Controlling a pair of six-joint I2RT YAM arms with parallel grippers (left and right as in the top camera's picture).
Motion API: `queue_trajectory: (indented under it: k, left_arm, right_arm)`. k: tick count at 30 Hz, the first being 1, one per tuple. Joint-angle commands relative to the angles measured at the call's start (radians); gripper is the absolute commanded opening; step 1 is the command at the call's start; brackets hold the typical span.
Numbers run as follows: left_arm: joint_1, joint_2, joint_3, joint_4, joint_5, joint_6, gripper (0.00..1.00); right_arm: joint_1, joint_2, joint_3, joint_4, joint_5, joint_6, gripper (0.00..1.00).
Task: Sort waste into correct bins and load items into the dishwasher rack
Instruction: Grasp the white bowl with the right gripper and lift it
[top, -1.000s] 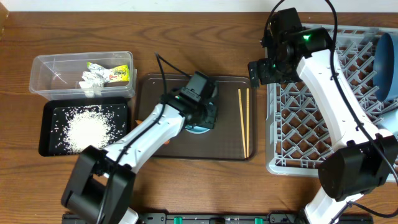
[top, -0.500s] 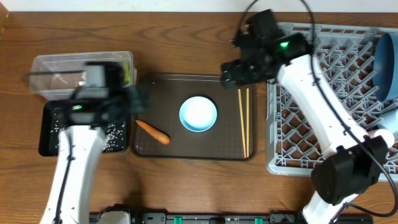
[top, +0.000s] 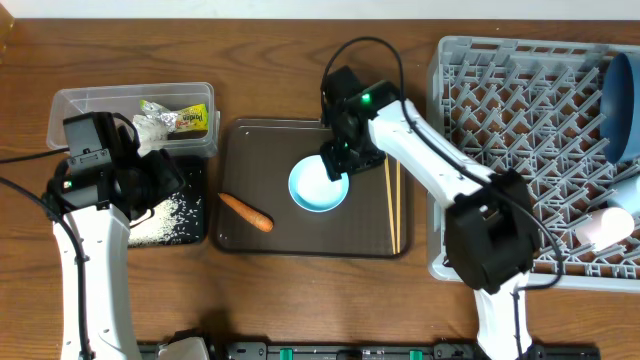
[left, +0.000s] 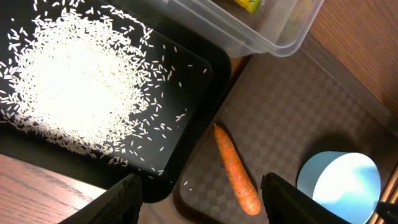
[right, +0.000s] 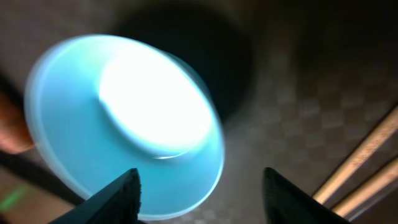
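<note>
Right gripper (right: 200, 193) jaws are standing spread at the edge of 1 light blue cup (right: 124, 118) on the brown serving tray (top: 300, 235). Left gripper (left: 202, 199) jaws are gaping empty near 1 carrot piece (left: 236, 169). 2 chopsticks (top: 393, 195) are lying beside the cup. Rice (left: 74, 87) is covering 1 black tray (left: 211, 87).
</note>
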Motion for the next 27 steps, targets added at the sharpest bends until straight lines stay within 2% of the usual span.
queue_trajectory:
  k: [1,3,6,9,12,15,20,27]
  left_arm:
    - [0.004,0.001,0.007,-0.005,-0.002,-0.001,0.64]
    - [0.004,0.001,0.007,-0.008,-0.002,-0.001,0.64]
    - [0.004,0.001,0.007,-0.014,-0.002,-0.001,0.64]
    - [0.004,0.001,0.007,-0.018,-0.002,-0.001,0.64]
    - [0.004,0.001,0.007,-0.028,-0.002,-0.001,0.64]
    - [0.004,0.001,0.007,-0.034,-0.002,-0.001,0.64]
    - [0.004,0.001,0.007,-0.037,-0.002,-0.001,0.64]
    - [0.004,0.001,0.007,-0.037,-0.002,-0.001,0.64]
  right_arm:
    - [0.01,0.04,-0.005,-0.01,0.026,0.027,0.51]
    - [0.009,0.059,-0.005,-0.012,0.026,0.027,0.33]
    - [0.008,0.061,-0.006,-0.001,0.036,0.027,0.18]
    - [0.009,0.061,-0.006,0.015,0.055,0.027,0.17]
    - [0.009,0.061,-0.01,0.015,0.056,0.027,0.22]
    - [0.013,0.061,-0.012,0.016,0.056,0.027,0.21]
    - [0.017,0.061,-0.016,0.032,0.082,0.044,0.01]
    - [0.015,0.061,-0.018,0.031,0.083,0.042,0.01]
